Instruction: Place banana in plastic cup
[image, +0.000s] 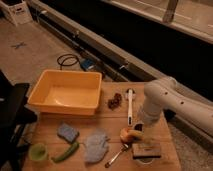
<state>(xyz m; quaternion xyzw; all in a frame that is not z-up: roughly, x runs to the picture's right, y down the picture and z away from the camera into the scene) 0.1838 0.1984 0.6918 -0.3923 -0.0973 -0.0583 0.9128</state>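
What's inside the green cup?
Nothing shows inside the cup; its near wall covers part of the bottom. The banana lies far right of it, beside the tool.

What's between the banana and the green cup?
Camera view: a cloth and a chili lie between the banana and the cup. The tool is right over the banana.
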